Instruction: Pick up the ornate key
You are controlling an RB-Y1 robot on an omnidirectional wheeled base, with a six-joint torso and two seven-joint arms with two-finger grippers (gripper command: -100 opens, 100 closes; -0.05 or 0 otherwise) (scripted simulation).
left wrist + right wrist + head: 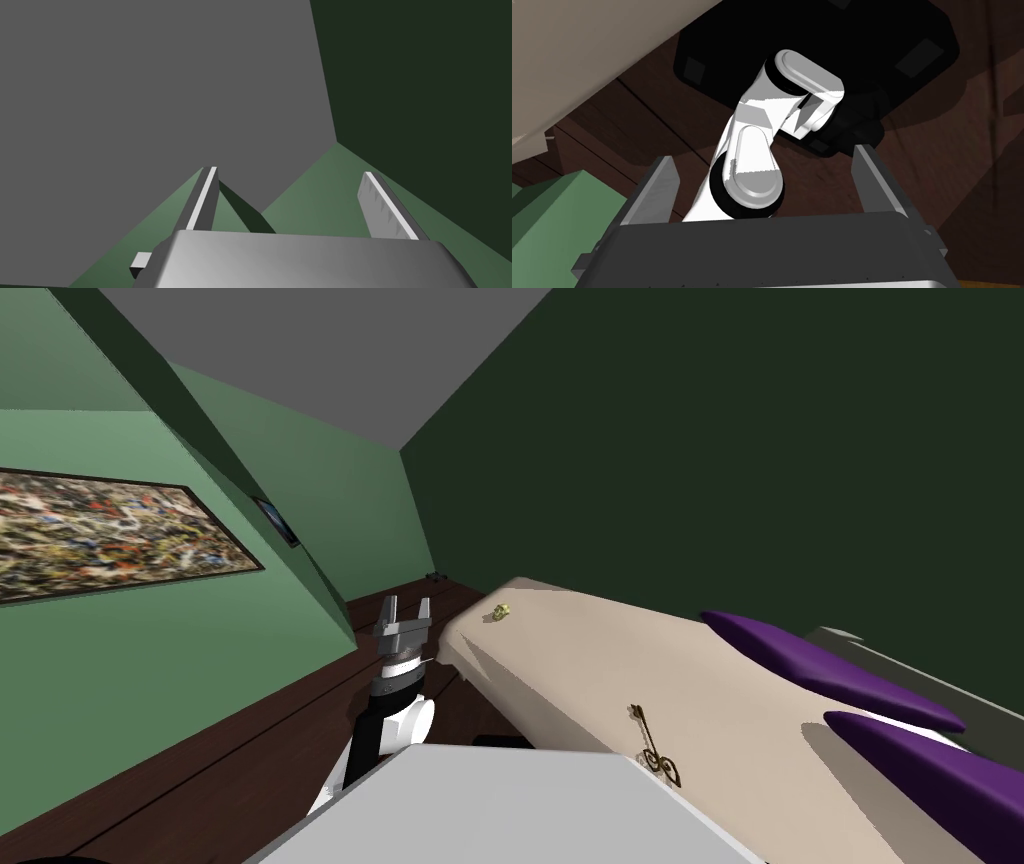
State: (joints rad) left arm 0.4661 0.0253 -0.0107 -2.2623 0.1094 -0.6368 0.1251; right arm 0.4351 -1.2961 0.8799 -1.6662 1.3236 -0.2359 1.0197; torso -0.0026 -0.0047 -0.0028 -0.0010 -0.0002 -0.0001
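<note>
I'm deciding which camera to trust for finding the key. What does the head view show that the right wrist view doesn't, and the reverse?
Head view's own: the ornate key lying flat on the beige bed, a small yellow object near the bed's far corner, two purple pillows, a painting, and the left gripper raised, fingers open. Right wrist view's own: the right gripper, fingers open, pointing down at the dark wood floor beside the bed. Shared: the bed's beige edge and that floor.

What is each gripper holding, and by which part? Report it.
Nothing is held. The left gripper and right gripper are both open and empty; the ornate key lies on the bed.
</note>
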